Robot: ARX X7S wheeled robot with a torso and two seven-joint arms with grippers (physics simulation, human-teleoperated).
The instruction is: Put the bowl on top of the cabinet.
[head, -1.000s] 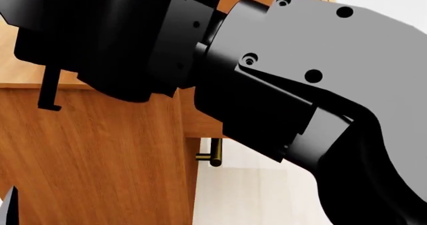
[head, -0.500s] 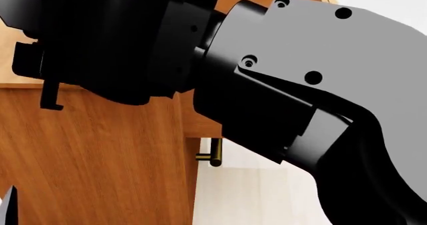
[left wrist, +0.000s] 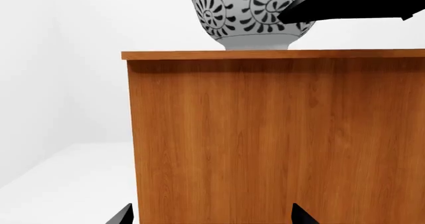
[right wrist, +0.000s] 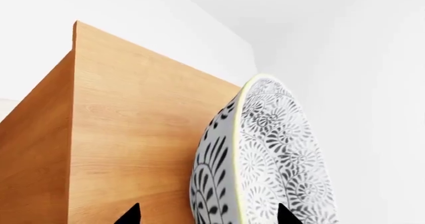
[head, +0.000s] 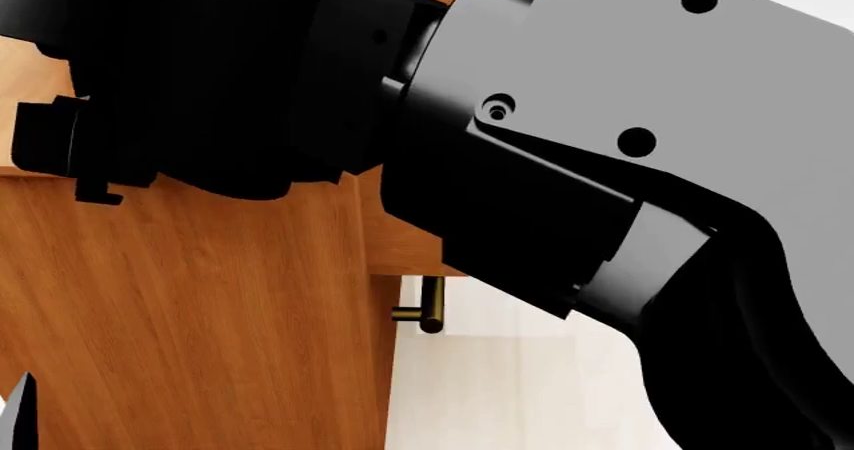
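Observation:
The bowl (left wrist: 252,20), white with a dense dark leaf pattern, stands on the flat top of the orange-brown cabinet (left wrist: 265,134), near its edge. In the right wrist view, the bowl (right wrist: 265,154) has its rim between the two tips of my right gripper (right wrist: 209,216). The tips are spread wide, one outside and one inside, and gaps show on both sides. My left gripper (left wrist: 211,219) is open and empty, low and facing the cabinet's side panel. In the head view my right arm (head: 574,150) hides the bowl.
A brass bar handle (head: 422,310) sticks out from the cabinet's front, over a pale floor (head: 507,390). White walls stand behind the cabinet. One left fingertip (head: 20,420) shows at the head view's lower left corner.
In the head view the right arm has shifted slightly up. A black part of its gripper has come out further to the left over the cabinet's edge.

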